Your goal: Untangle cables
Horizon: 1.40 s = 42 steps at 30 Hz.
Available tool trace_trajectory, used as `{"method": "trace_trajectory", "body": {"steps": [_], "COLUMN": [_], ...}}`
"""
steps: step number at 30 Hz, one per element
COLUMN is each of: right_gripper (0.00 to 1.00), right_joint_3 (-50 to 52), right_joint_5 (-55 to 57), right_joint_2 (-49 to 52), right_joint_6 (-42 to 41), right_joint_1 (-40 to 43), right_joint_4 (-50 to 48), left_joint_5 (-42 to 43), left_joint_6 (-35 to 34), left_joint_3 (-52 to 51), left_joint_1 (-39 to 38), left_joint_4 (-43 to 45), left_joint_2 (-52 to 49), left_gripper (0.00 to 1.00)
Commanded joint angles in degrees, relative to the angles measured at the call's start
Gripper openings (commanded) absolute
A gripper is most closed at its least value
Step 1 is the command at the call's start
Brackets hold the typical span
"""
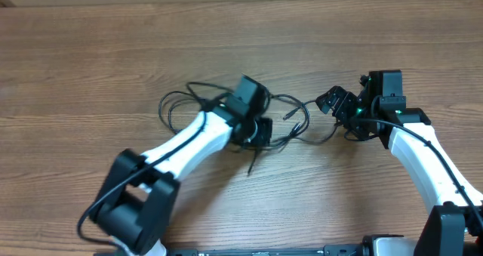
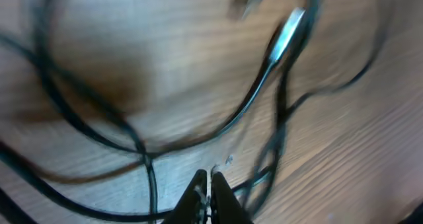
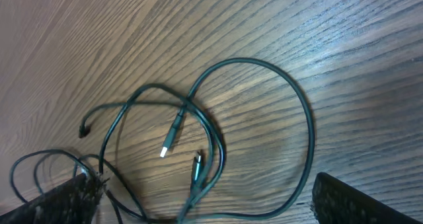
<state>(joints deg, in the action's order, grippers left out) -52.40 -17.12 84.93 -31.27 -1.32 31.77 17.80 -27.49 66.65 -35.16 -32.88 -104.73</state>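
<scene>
Several thin black cables (image 1: 307,118) lie tangled on the wooden table between my two arms. My left gripper (image 1: 259,132) is above the tangle with its fingers (image 2: 198,187) pressed together. A thin cable (image 2: 99,211) passes beneath them. A silver-tipped plug (image 2: 291,22) lies just beyond. My right gripper (image 1: 333,103) hovers open at the tangle's right end. Between its wide-apart fingers (image 3: 360,197) I see a big cable loop (image 3: 308,121), a silver plug (image 3: 169,145) and a darker plug (image 3: 197,164).
The wooden table (image 1: 90,67) stretches to the left and behind the tangle. A loose cable end (image 1: 251,165) sticks out toward the front edge beside my left arm. The right arm's own thicker cable (image 1: 445,161) runs along its white link.
</scene>
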Motion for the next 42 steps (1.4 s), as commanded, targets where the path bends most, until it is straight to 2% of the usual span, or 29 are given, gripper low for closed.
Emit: {"method": "trace_trajectory", "body": {"steps": [1, 7, 11, 17, 20, 25, 29, 32, 38, 40, 42], "right_gripper": [1.0, 1.0, 1.0, 1.0, 1.0, 1.0, 1.0, 1.0, 1.0, 1.0, 1.0], "right_joint_3": [-1.2, -1.2, -1.2, -1.2, -1.2, -1.2, -1.2, -1.2, -1.2, -1.2, -1.2], "right_joint_5": [0.6, 0.6, 0.6, 0.6, 0.6, 0.6, 0.6, 0.6, 0.6, 0.6, 0.6], "right_joint_2": [0.0, 0.0, 0.0, 0.0, 0.0, 0.0, 0.0, 0.0, 0.0, 0.0, 0.0], "right_joint_6": [0.2, 0.2, 0.2, 0.2, 0.2, 0.2, 0.2, 0.2, 0.2, 0.2, 0.2], "right_joint_1": [-0.3, -0.3, -0.3, -0.3, -0.3, -0.3, -0.3, -0.3, -0.3, -0.3, -0.3], "right_joint_4": [-0.2, -0.2, -0.2, -0.2, -0.2, -0.2, -0.2, -0.2, -0.2, -0.2, -0.1], "left_joint_5": [1.6, 1.9, 2.0, 0.9, 0.0, 0.2, 0.2, 0.2, -0.1, -0.5, -2.3], "left_joint_6": [0.2, 3.2, 5.7, 8.4, 10.3, 13.2, 14.7, 16.9, 17.2, 17.2, 17.3], "left_joint_3": [0.6, 1.0, 2.6, 13.9, 20.0, 23.1, 22.1, 20.8, 19.8, 19.8, 19.8], "left_joint_1": [-1.0, 0.5, 2.4, 4.0, 3.5, 1.6, -0.5, -2.6, -5.7, -6.2, -6.3], "left_joint_4": [-3.9, -9.6, -14.0, -25.3, -28.6, -28.6, -28.5, -28.4, -29.7, -31.2, -34.0], "left_joint_2": [-2.8, -3.1, -3.1, -3.0, -3.0, -3.1, -3.9, -4.9, -9.7, -12.4, -15.3], "left_gripper": [0.06, 0.19, 0.22, 0.2, 0.24, 0.24, 0.19, 0.31, 0.38, 0.38, 0.29]}}
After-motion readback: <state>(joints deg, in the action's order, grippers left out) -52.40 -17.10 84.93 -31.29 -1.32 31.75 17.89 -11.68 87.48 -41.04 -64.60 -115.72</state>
